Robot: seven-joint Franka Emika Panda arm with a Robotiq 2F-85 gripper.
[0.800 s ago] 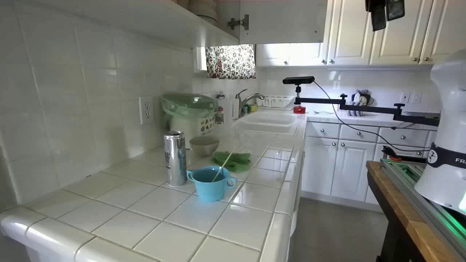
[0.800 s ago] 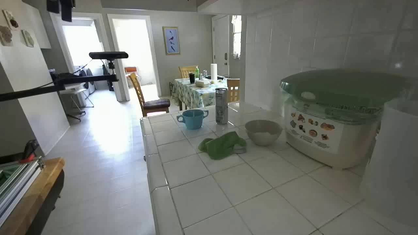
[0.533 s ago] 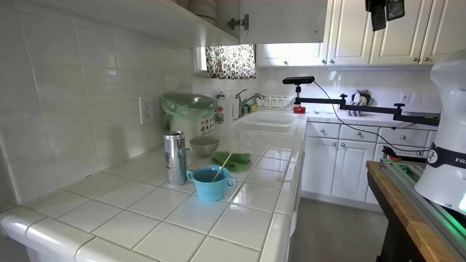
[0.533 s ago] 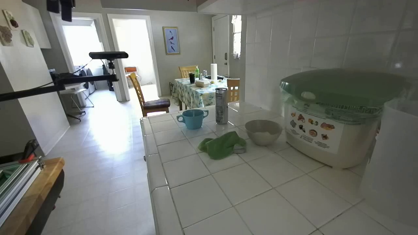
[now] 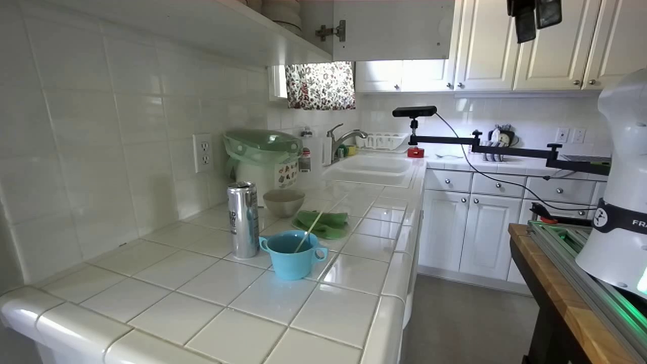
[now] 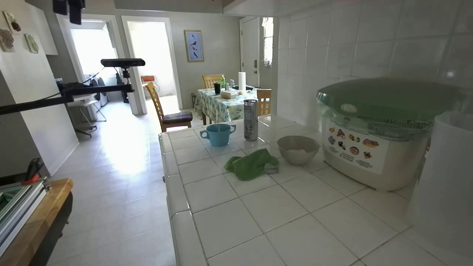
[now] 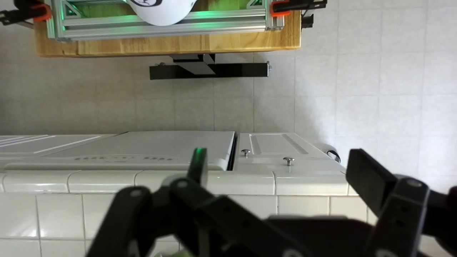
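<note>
In the wrist view, see the pincer (image 7: 278, 164) jutting up from the bottom of the frame, with fingers (image 7: 369, 182) spread far apart, clasping nothing. Between them, catch the glossy white edge of the tabletop (image 7: 307, 184), and just above it white cabinet fronts (image 7: 275, 142). Make out the grey floor (image 7: 378, 71) across the middle and the wood-edged stand (image 7: 178, 46) along the top.

In an exterior view, find the pincer at the upper right, hanging high before white wall cabinets (image 5: 480, 55), well apart from the tabletop. Near the centre, spot a blue two-handled cup (image 5: 290, 263) standing upright, with a thin pale stick (image 5: 308, 232) leaning out of it toward the upper right. Just left of it, notice an upright silver can (image 5: 243, 222); higher in the frame, a green cloth (image 5: 331, 225), a beige bowl (image 5: 284, 203) and a green-topped bin (image 5: 263, 144).

In an exterior view, glimpse the pincer cut off at the upper left. See the cup and can at the centre with a gap between, the crumpled cloth below them, the bowl just right of the cloth, and the bin large at the right. Toward the upper left, note a black camera (image 6: 123, 62) on a thin arm (image 6: 103, 88).
</note>
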